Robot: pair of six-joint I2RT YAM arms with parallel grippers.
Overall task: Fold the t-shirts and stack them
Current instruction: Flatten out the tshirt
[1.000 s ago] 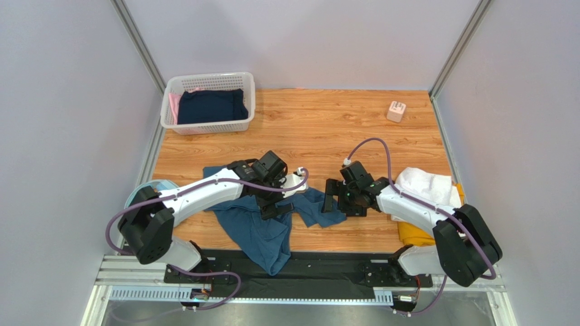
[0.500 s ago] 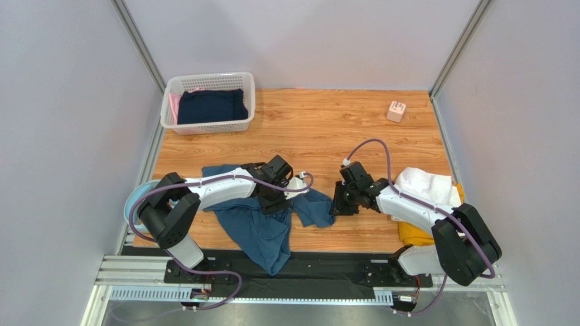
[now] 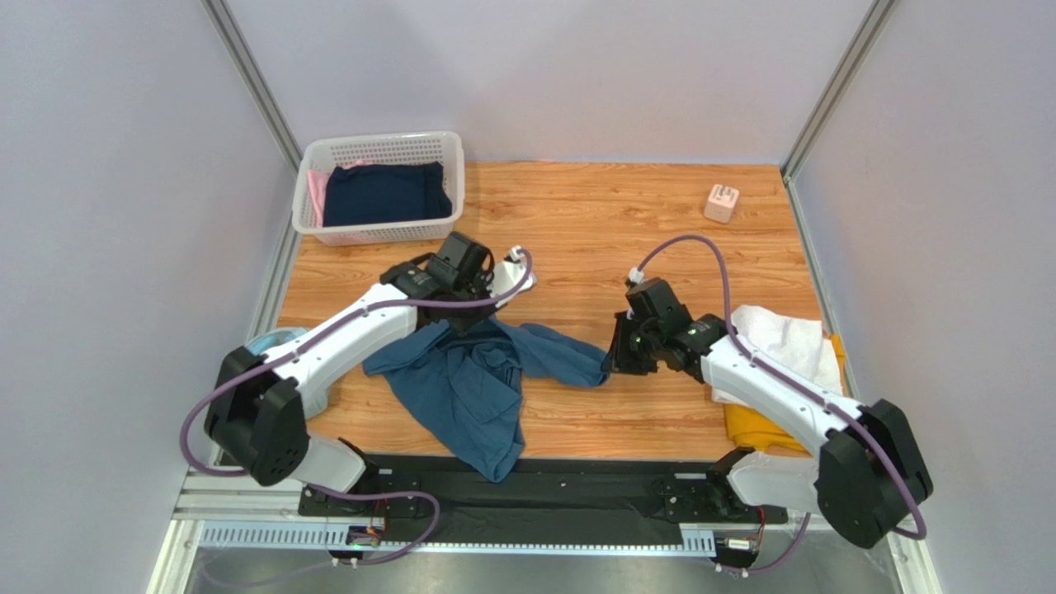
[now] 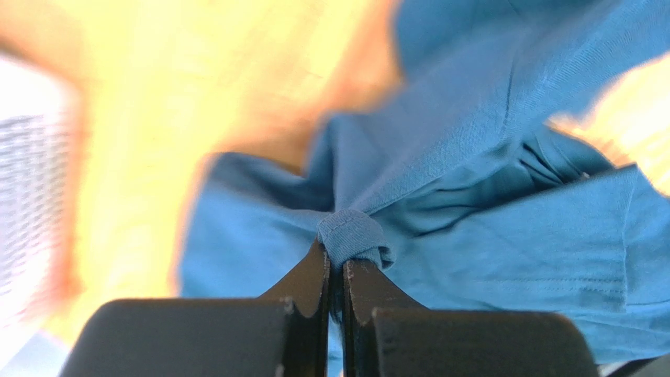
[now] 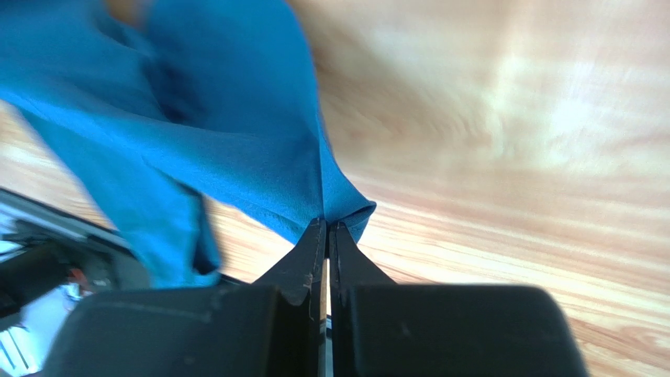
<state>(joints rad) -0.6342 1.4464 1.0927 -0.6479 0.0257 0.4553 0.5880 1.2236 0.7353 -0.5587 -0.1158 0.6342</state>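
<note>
A crumpled teal-blue t-shirt lies at the table's near middle, one end hanging over the front edge. My left gripper is shut on a bunched hem of it at the shirt's far left side. At the shirt's right corner my right gripper is also shut on the cloth, which is lifted off the wood. Both wrist views show the jaws pressed together with fabric between the tips. A folded white t-shirt lies on a mustard-yellow one at the right edge.
A white lattice basket with dark navy and pink clothes stands at the far left corner. A small pinkish cube sits at the far right. A pale-blue rounded item shows beside the left arm.
Both grippers closed on the teal shirt. The left arm then pulled its hem up and away from me, and the right lifted its corner.
</note>
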